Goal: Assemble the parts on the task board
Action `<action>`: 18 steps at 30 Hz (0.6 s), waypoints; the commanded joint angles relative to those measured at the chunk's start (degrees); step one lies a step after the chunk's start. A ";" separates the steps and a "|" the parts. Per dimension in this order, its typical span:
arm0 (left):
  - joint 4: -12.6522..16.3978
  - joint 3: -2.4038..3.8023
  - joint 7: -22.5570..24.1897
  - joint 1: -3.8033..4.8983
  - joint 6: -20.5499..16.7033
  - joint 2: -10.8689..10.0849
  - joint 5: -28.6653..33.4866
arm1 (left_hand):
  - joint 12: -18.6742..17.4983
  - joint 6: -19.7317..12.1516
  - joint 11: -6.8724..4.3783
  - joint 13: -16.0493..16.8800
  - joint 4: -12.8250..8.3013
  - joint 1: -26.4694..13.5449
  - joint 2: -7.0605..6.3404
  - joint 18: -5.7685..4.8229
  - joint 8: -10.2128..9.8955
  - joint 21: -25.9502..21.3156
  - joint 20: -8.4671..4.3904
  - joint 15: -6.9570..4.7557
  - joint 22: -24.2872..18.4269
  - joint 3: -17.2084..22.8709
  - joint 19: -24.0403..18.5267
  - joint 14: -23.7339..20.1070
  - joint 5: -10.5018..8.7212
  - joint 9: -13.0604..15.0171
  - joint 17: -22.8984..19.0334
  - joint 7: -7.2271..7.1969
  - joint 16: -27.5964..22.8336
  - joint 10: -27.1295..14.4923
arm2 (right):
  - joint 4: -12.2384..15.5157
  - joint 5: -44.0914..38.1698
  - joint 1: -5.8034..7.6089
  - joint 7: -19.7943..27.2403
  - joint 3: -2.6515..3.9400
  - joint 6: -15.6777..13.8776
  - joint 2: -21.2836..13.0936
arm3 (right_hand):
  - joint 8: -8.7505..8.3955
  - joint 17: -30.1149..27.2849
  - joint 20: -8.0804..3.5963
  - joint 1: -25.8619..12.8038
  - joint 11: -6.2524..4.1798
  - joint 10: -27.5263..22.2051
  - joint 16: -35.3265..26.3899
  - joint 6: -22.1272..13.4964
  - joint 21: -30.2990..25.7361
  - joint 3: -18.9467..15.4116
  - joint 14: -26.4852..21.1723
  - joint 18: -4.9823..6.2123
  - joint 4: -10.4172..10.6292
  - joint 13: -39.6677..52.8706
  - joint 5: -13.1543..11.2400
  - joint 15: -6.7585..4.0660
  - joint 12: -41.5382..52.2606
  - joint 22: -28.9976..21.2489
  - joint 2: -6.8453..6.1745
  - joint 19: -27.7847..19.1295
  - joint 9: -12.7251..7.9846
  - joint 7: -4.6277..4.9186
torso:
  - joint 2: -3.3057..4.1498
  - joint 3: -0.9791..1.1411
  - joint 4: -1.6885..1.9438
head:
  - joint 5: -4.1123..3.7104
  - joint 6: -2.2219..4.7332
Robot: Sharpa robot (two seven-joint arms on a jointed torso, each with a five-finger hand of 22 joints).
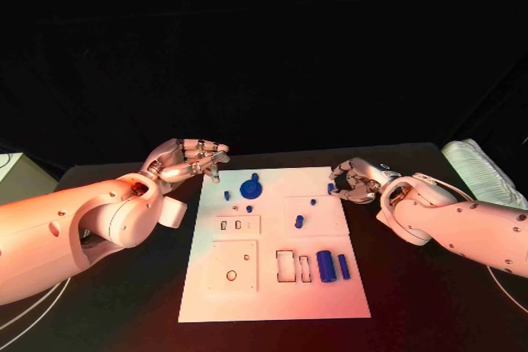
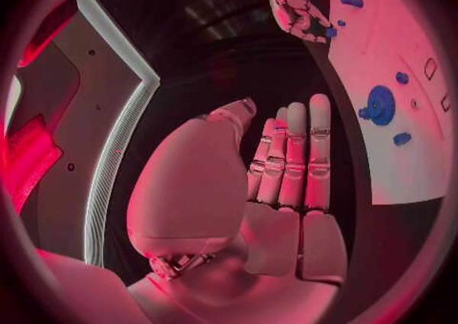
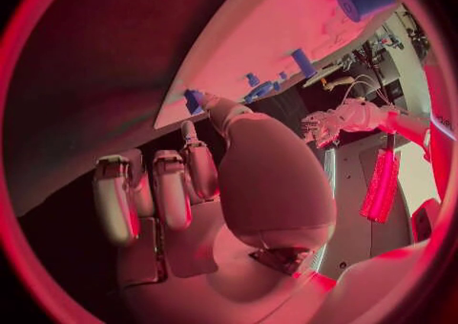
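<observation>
Seemingly at the pick-up step: right hand [image 1: 354, 182], fingers curled, touches a small blue part [image 1: 330, 188] at the task board [image 1: 275, 291] edge (firm hold? can't tell), left hand [image 1: 189, 161] bare w/ fingers together, next move needs a sure pinch.

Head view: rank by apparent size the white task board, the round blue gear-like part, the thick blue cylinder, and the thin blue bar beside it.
1. White task board, by far.
2. Thick blue cylinder.
3. Round blue gear-like part.
4. Thin blue bar, slimmest.
</observation>
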 commanded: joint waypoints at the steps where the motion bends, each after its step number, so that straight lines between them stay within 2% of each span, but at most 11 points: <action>1: 0.11 0.03 0.67 0.01 0.97 0.00 -0.20 | -0.05 0.07 -0.01 0.04 0.03 -0.29 -0.19 0.83 0.37 0.27 0.09 -0.19 0.09 0.27 -0.36 0.08 -0.33 0.07 -0.01 -0.06 0.29 -0.39 | -0.46 0.47 -0.17 0.30 0.00 1.50 0.39 | 0.00 15.10 0.42 0.02 0.08 0.25 0.37 0.53 0.12 0.56 5.88 -0.83 -0.06 5.10 -0.66 0.43 0.23 15.06 0.60 6.00 -0.06 -0.12 | -0.01 0.02 0.04 | 0.04 -0.14; 7: 0.10 0.02 0.61 0.01 0.97 -0.04 -0.20 | -0.06 0.08 0.01 0.04 0.04 -0.31 -0.14 0.83 0.37 0.31 0.09 -0.18 0.11 0.31 -0.36 0.11 -0.33 0.08 0.00 -0.05 0.32 -0.45 | -0.94 0.73 -0.44 0.49 -0.01 2.05 0.90 | 0.13 15.10 0.40 -0.19 0.00 0.44 0.37 0.94 0.12 1.32 5.88 -0.83 -0.06 5.25 -0.88 0.38 0.42 15.06 0.97 6.00 -0.07 -0.23 | -0.04 0.03 -0.01 | 0.17 -0.29; 12: 0.09 0.02 0.55 0.01 0.95 -0.06 -0.21 | -0.06 0.08 0.01 0.04 0.04 -0.31 -0.14 0.83 0.37 0.31 0.09 -0.18 0.11 0.31 -0.36 0.11 -0.33 0.08 0.00 -0.05 0.32 -0.45 | -1.09 0.80 -0.52 0.51 -0.01 2.65 1.09 | 0.26 15.10 0.36 -0.34 -0.09 0.60 0.37 1.28 0.12 1.67 5.88 -0.83 -0.14 5.38 -1.09 0.30 0.57 15.06 0.98 6.00 -0.05 -0.36 | -0.08 -0.04 -0.02 | 0.13 -0.41; 18: 0.09 0.02 0.48 0.01 0.95 -0.11 -0.21 | -0.06 0.08 0.01 0.04 0.04 -0.31 -0.14 0.83 0.37 0.31 0.09 -0.18 0.11 0.31 -0.36 0.11 -0.33 0.08 0.00 -0.05 0.32 -0.45 | -1.58 0.83 -0.58 0.45 -0.01 3.12 1.24 | 0.38 15.10 0.30 -0.41 -0.19 0.72 0.37 1.57 0.12 1.98 5.88 -0.83 -0.27 5.48 -1.23 0.21 0.70 15.06 0.96 6.00 -0.03 -0.48 | -0.10 0.01 -0.06 | 0.16 -0.48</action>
